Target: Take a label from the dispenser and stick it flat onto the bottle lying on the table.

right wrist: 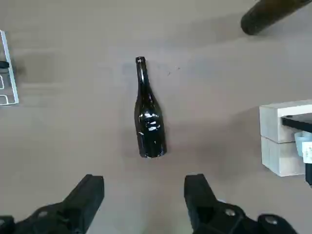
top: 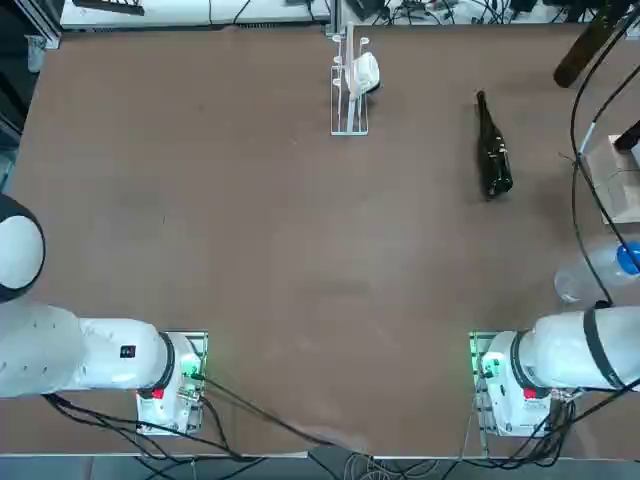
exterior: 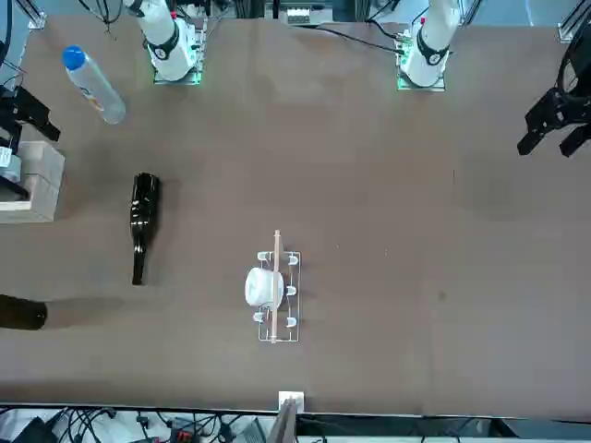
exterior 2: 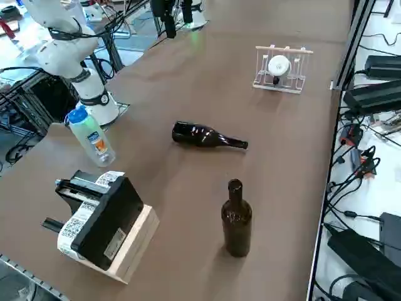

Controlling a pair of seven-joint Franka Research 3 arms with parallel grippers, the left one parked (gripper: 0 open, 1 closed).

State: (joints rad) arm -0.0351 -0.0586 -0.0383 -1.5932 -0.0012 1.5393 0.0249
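The slim dark bottle [top: 494,155] [exterior: 141,217] [exterior 2: 203,135] lies on its side on the brown table [top: 250,220], its neck pointing away from the robot. The white wire rack stands at the far middle and holds a white cup. My right gripper [right wrist: 144,195] hangs high over the table, on the robot's side of the bottle's [right wrist: 148,122] base. Its jaws are open, with nothing between them and well apart from the bottle.
A fatter brown bottle [exterior 2: 237,219] [top: 585,50] stands upright beyond the lying one, near the right edge. A clear plastic bottle with a blue cap [exterior 2: 94,141] [exterior: 92,85] lies near the right arm's base. A black label printer [exterior 2: 100,219] sits on a wooden block [right wrist: 282,139].
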